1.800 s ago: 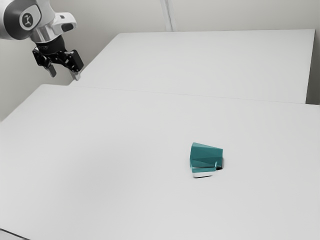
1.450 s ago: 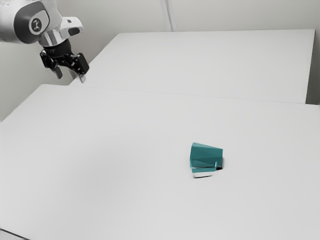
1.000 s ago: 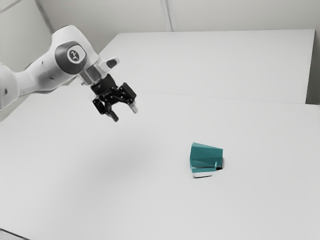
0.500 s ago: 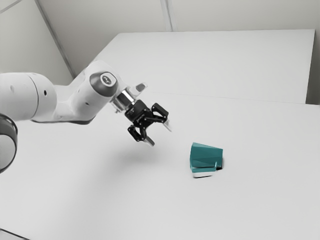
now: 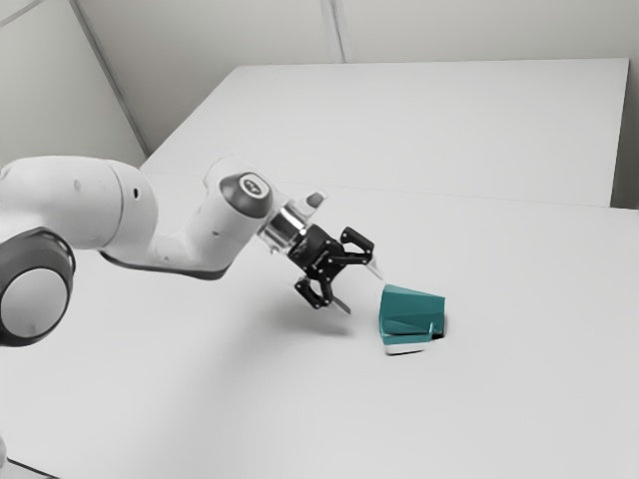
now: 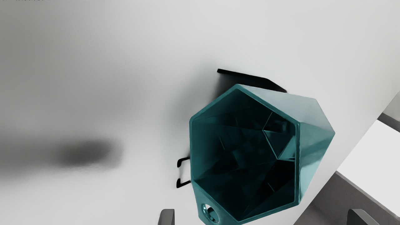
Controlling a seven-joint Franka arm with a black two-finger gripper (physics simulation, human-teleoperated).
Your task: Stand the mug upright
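Exterior view: pincer (image 5: 365, 295) wide open; near mug (image 5: 411, 311)

Mug (image 5: 411, 307): glossy, smooth flat facets, sheen inside too; ceramic or plastic, can't tell. Gripper (image 5: 360, 290) at mug's 10 o'clock, exterior view: black housing, slight shine; fingers (image 6: 167, 217) smooth, matt grey. Wrist collar (image 5: 284, 226), further out at 10: shiny bare metal. Arm shell (image 5: 90, 200): smooth, satin, plastic look. Tabletop (image 5: 519, 399): smooth, matt.
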